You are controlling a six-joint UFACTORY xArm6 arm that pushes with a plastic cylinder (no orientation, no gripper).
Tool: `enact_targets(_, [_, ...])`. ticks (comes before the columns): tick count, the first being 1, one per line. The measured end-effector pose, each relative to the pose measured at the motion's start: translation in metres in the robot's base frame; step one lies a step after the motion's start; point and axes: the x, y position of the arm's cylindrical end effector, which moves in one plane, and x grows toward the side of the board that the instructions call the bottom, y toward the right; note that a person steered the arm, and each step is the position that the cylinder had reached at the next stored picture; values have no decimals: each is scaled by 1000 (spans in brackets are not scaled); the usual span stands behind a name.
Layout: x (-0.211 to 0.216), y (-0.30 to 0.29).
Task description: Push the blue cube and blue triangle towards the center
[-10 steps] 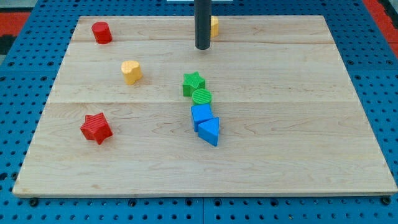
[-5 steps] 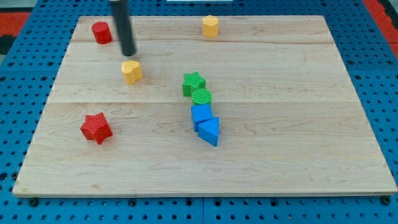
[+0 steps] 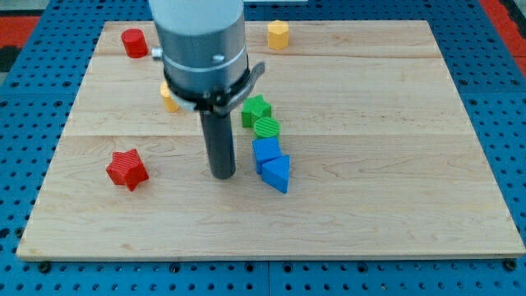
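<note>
My tip (image 3: 223,175) sits on the wooden board (image 3: 394,164), just to the view's left of the blue cube (image 3: 265,151) and blue triangle (image 3: 277,173). It has no jaws, only a rod. The two blue blocks touch each other, a bit below the board's middle. The green star (image 3: 256,109) and green round block (image 3: 266,128) sit right above them, in the way.
</note>
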Motion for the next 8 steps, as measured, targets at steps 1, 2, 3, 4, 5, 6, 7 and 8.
enact_targets(1, [25, 70])
enact_targets(2, [-8, 94])
enact_targets(3, [16, 94])
enact_targets(4, [-13, 75])
enact_targets(5, [-45, 83])
enact_targets(6, [-77, 94])
enact_targets(7, [-82, 133])
enact_targets(8, [-58, 122])
